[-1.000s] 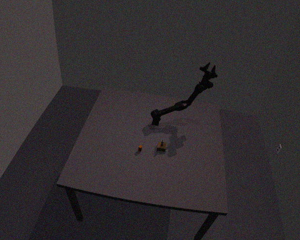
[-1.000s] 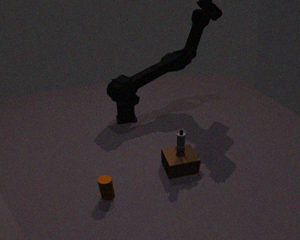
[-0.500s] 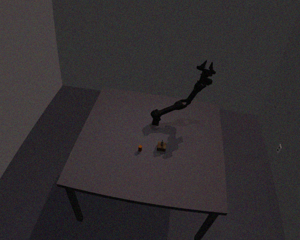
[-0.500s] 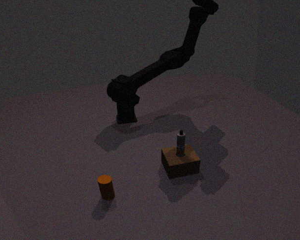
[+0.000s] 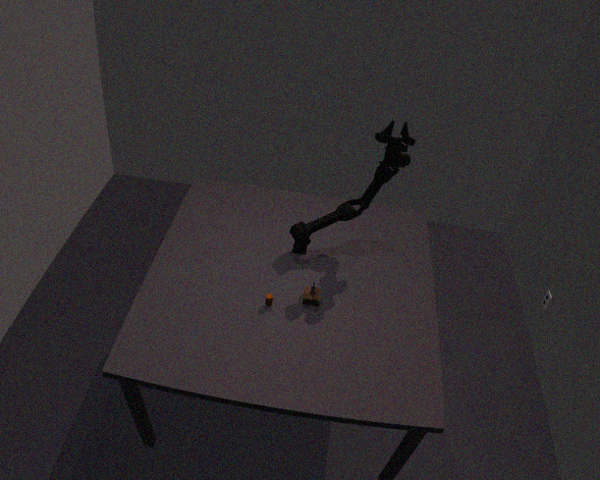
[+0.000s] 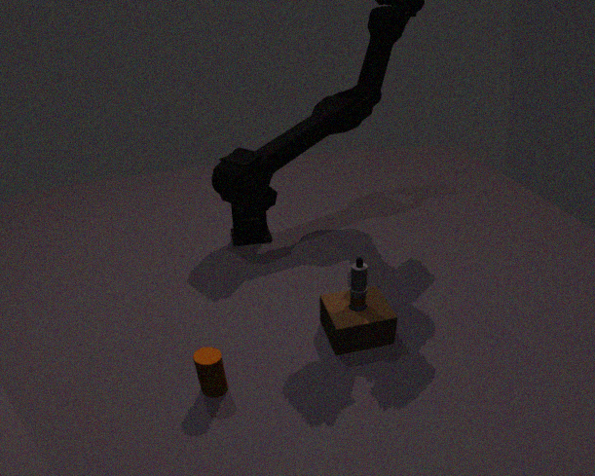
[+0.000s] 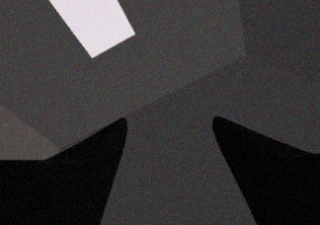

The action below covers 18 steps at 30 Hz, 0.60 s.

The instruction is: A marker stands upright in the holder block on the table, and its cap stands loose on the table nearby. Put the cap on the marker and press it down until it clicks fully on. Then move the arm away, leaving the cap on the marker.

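The marker (image 5: 313,288) (image 6: 358,280) stands upright in the holder block (image 5: 310,300) (image 6: 366,334), its dark tip bare at the top. The orange cap (image 5: 268,300) (image 6: 211,374) stands upright and loose on the table, to the left of the block in the top and exterior views. My gripper (image 5: 399,123) (image 7: 170,120) is open and empty. It is high above the table, far from the cap and the marker, with its fingers pointing up. In the exterior view its fingers are out of frame. The wrist view shows neither the cap nor the marker.
The table (image 5: 236,351) (image 6: 112,296) carries the block, the cap and the arm's base (image 5: 300,245) (image 6: 250,227). The arm's shadow falls on and around the block. Walls stand behind and to the left. A bright ceiling panel (image 7: 94,13) shows in the wrist view.
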Tool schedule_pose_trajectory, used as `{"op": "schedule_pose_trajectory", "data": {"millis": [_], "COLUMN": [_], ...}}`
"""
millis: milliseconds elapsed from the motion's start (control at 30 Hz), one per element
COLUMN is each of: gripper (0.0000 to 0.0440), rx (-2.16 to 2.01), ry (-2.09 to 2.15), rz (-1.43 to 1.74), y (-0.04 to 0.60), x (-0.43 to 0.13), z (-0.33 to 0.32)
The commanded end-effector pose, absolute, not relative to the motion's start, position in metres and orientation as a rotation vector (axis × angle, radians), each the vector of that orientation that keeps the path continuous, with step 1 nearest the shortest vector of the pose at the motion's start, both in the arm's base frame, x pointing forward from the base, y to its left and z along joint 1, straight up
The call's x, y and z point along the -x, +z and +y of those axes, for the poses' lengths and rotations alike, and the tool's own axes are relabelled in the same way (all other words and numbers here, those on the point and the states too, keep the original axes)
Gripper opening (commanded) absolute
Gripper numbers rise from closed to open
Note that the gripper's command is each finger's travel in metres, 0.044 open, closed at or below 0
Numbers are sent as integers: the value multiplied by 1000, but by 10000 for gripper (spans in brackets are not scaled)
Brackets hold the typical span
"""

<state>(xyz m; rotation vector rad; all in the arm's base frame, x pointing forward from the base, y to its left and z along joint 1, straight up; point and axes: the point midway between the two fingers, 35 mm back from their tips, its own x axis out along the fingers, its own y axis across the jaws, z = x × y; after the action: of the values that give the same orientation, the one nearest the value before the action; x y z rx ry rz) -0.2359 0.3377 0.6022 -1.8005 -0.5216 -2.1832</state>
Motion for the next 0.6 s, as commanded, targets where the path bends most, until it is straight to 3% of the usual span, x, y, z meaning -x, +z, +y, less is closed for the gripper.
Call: {"op": "schedule_pose_trajectory", "data": {"millis": [0,567], "gripper": [324,323], "rx": [1820,1867], "ry": [-2124,-1931], "rz": [-485,-355], "y": [611,627], "x": [228,204], "z": [324,278]}}
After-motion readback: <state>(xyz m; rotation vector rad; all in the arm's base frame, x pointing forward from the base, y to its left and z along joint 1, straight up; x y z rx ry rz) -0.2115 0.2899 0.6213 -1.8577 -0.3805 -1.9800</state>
